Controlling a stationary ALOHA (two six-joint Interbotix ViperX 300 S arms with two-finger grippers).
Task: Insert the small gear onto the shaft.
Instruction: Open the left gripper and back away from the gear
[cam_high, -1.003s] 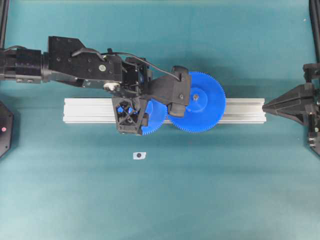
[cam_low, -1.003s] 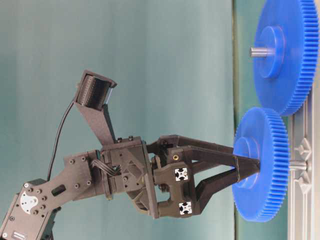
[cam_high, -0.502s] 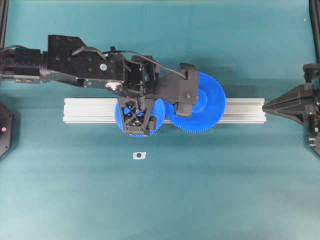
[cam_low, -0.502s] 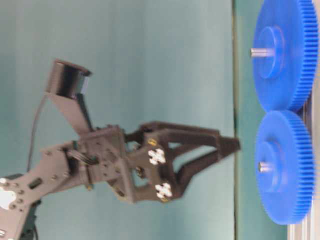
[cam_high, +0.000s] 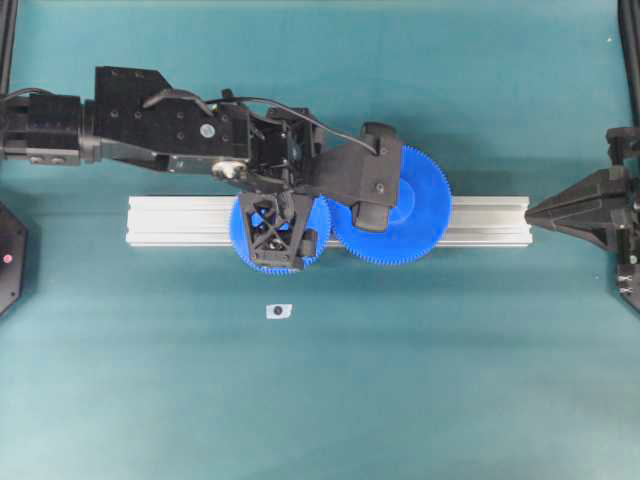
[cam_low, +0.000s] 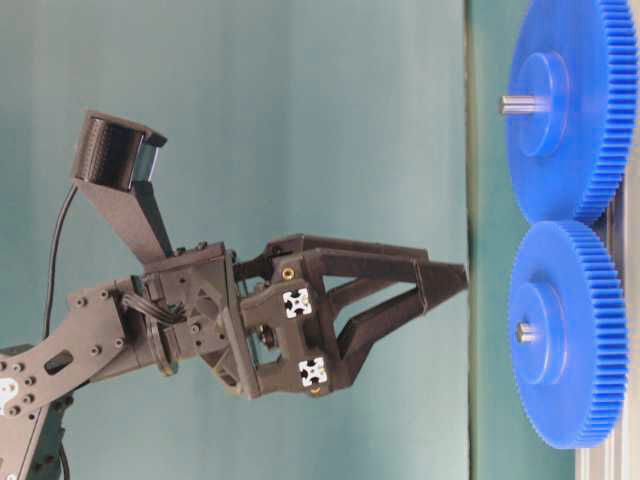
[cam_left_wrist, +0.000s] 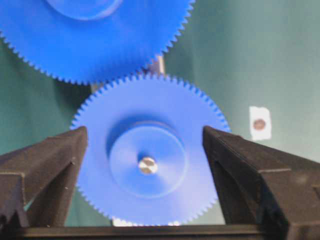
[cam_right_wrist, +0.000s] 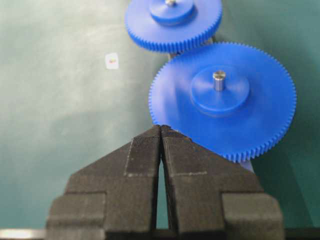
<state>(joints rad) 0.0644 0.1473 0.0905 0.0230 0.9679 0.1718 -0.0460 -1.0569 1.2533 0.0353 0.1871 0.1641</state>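
Observation:
The small gear (cam_low: 560, 340) (cam_left_wrist: 150, 150) (cam_right_wrist: 172, 20) sits flat against the aluminium bar (cam_high: 180, 220). Its teeth mesh with the larger blue gear (cam_high: 420, 215) (cam_low: 560, 100). The shaft's silver tip (cam_left_wrist: 148, 165) (cam_low: 525, 333) pokes out of the small gear's hub. My left gripper (cam_high: 275, 235) (cam_low: 452, 285) hovers above that gear with its jaws spread wide. Its fingers (cam_left_wrist: 55, 165) stand apart from the gear and hold nothing. My right gripper (cam_high: 535, 212) (cam_right_wrist: 161, 129) rests shut and empty at the bar's right end.
A small white tag with a dark dot (cam_high: 277, 311) (cam_left_wrist: 260, 123) lies on the teal table in front of the bar. The larger gear carries its own metal pin (cam_right_wrist: 218, 80). The left arm's camera mount (cam_high: 365, 185) overhangs the larger gear.
The left gripper opened and let go of the small gear, which went down the shaft against the bar. The gripper then drew back from it. The right arm stayed still.

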